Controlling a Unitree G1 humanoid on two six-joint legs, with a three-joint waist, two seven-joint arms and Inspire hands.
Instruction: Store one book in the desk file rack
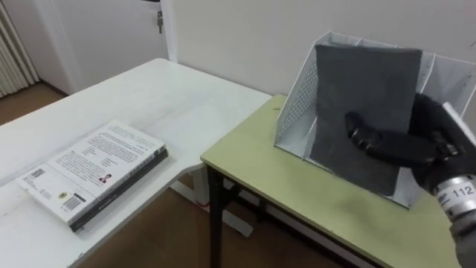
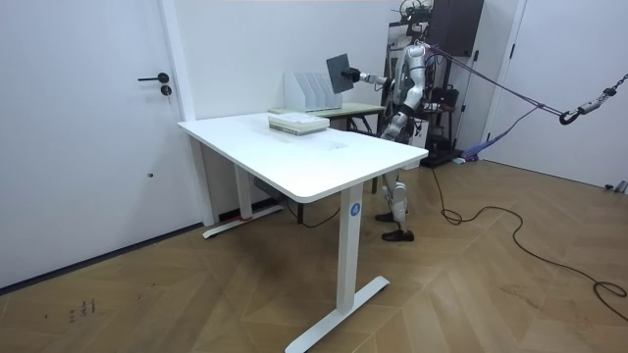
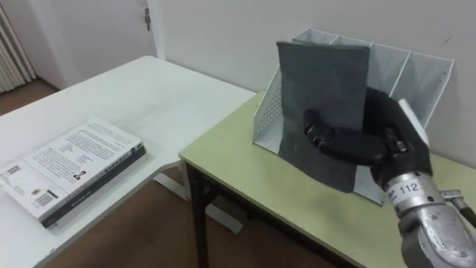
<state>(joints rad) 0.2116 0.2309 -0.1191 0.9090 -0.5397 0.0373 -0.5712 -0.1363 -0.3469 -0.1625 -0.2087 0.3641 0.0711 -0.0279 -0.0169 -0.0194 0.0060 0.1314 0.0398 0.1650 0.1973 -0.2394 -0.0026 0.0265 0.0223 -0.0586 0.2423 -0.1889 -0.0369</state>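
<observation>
Right robot hand (image 3: 372, 145): clamped on grey book (image 3: 323, 97), fingers curled across the cover. Grey book: plain dark cover, near upright, over green counter (image 3: 297, 201). White file rack (image 3: 420, 74): just behind the hand. White book (image 3: 71, 167): well left of the hand, flat on white counter (image 3: 178, 97); cover printed with small text and barcodes.
</observation>
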